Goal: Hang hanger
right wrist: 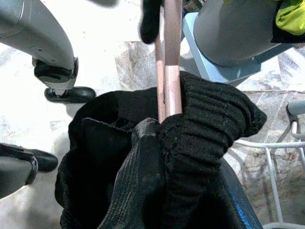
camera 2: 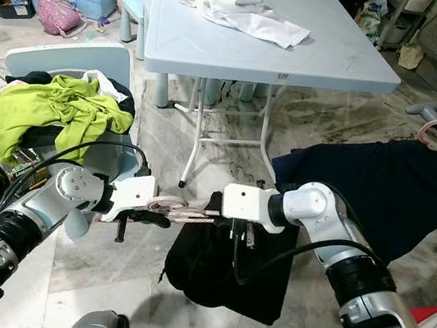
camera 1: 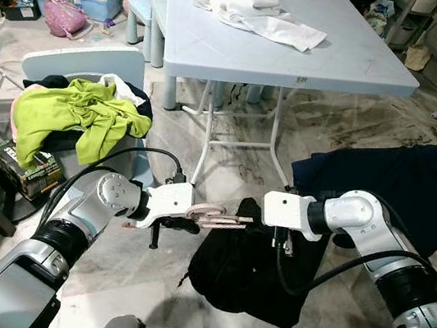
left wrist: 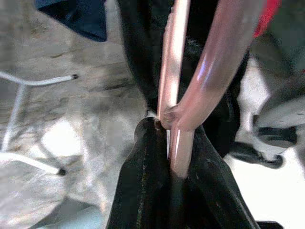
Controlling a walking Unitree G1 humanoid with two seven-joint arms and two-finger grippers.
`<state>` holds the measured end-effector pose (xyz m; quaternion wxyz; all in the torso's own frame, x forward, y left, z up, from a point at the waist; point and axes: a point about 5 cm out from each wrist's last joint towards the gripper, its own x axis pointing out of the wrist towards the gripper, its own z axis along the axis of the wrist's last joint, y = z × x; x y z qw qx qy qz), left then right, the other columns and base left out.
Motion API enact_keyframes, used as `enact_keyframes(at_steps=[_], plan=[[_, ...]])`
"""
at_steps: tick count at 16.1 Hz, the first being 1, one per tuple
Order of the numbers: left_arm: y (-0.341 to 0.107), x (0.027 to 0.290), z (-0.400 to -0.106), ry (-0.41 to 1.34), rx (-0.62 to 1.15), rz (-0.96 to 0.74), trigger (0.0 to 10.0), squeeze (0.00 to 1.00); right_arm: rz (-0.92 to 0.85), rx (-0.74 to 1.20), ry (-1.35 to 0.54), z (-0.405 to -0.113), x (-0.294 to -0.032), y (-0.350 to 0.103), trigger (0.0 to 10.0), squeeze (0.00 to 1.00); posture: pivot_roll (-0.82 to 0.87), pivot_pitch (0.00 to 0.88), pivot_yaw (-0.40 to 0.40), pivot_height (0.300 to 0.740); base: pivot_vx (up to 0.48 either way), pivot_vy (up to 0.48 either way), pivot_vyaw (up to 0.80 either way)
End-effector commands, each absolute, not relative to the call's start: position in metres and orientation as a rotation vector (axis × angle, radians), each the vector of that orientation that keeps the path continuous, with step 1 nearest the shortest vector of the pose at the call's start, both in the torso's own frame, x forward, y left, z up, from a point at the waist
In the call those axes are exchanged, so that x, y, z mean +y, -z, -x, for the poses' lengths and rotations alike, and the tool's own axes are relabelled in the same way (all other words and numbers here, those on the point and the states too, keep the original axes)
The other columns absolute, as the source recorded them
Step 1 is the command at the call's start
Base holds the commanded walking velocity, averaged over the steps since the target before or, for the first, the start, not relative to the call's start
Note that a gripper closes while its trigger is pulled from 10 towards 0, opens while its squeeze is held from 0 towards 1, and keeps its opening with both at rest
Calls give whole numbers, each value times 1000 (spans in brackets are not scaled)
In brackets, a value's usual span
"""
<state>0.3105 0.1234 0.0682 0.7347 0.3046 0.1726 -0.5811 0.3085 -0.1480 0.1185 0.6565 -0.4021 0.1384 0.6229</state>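
My left gripper (camera 1: pixel 194 214) is clamped on one end of the pink hanger (camera 1: pixel 222 217), held level between my arms above the marble floor (camera 1: pixel 202 320), while my right gripper (camera 1: pixel 253 218) is closed on the black garment (camera 1: pixel 248 268) bunched over the hanger's other end and drooping below. Beyond stand a chair (camera 1: pixel 85 60) heaped with green clothing (camera 1: pixel 76 116), a dark blue cloth (camera 1: pixel 397 188), and a pale table (camera 1: pixel 286 50) carrying white fabric (camera 1: pixel 256 4).

pink hanger (camera 1: pixel 215 213), level, black garment (camera 1: pixel 253 261) draped
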Motion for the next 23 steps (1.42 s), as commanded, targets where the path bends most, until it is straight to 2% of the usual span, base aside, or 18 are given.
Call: enact_keyframes(at_steps=[1,2,4,9,10,11,23], plan=[[-69,142,-322,1123,418,-713,3490,0,937,271,-1439,-308,-144,-128,10000,0,-76,30,-27,740,0,0,0],[-69,143,-322,1107,433,-661,10000,1000,938,272,-1439,-309,-144,-128,10000,0,-76,30,-27,740,0,0,0],[-72,142,-323,1107,425,-601,10000,1000,939,274,-1438,-309,-144,-127,10000,0,-76,30,-27,740,0,0,0],[-58,152,-315,1108,492,-663,10000,1000,941,277,-1434,-310,-144,-128,10000,0,-74,31,-26,740,0,0,0],[-57,152,-314,1114,499,-650,9294,1000,941,277,-1434,-310,-144,-128,10000,0,-74,31,-26,740,0,0,0],[-54,153,-311,1136,519,-651,0,0,940,279,-1435,-310,-144,-128,10000,0,-74,31,-26,740,0,0,0],[-56,150,-315,1097,463,-658,0,0,918,288,-1441,-311,-145,-130,10000,0,-79,22,-29,740,0,0,0]])
